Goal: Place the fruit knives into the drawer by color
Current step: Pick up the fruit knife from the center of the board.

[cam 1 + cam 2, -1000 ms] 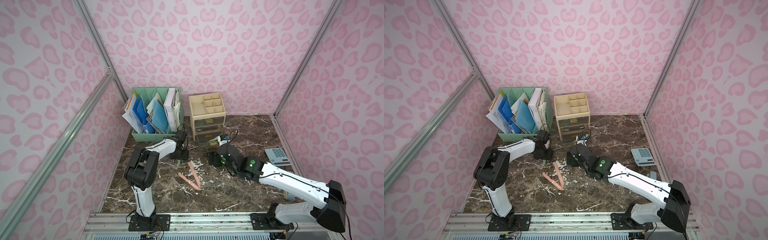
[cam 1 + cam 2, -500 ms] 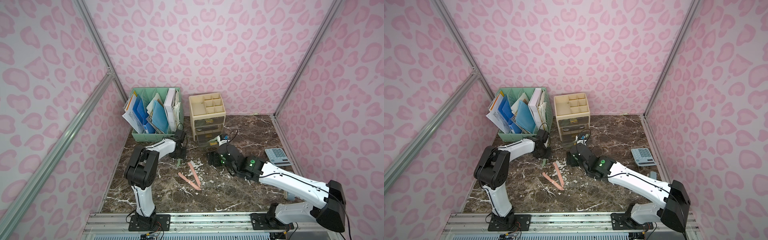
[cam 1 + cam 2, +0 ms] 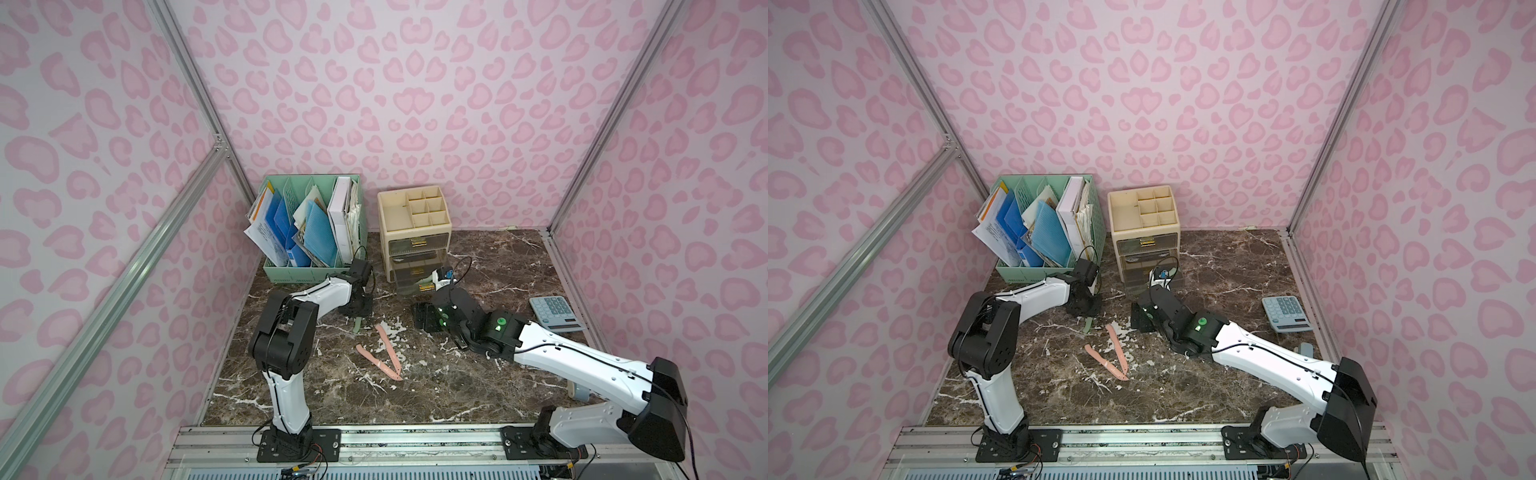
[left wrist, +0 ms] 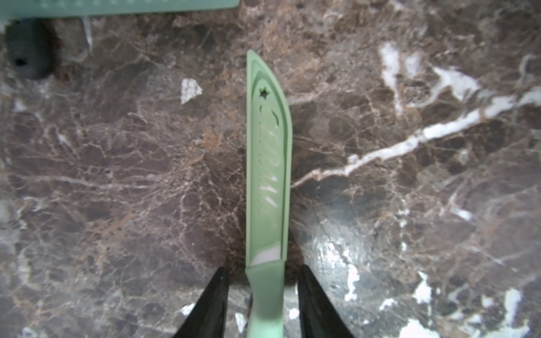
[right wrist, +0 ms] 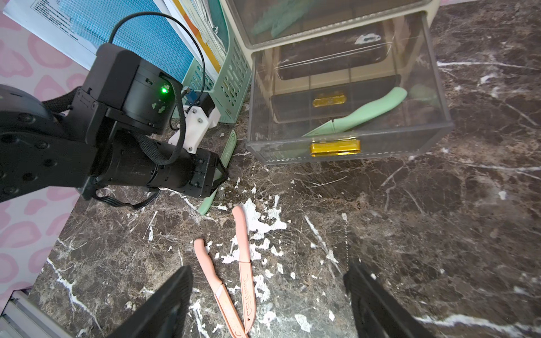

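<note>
A: Biggest first. Where on the marble counter does the drawer unit stand?

B: At the back edge, left of the middle, just beside the green file organizer in the back left corner. Its lower drawer is pulled out toward the front edge, and one mint green knife already lies aslant inside.

A: And the arms?

B: The right gripper hangs wide and empty in front of that drawer, above the pink knives. The left gripper is down at the counter, just in front of the organizer.

A: Down on what?

B: The second mint green knife. It lies flat with its long axis running back to front, blade tip toward the organizer and handle butt toward the front edge. The jaws stand narrow across the handle, right behind the blade. A sliver of counter shows on each side, so they are not pinching yet.

A: Which way does the carry go?

B: To the robot's right, I'd judge. The open drawer is near, off to the side of the blade tip, and the left arm is plainly the one nearer the knife.
</note>
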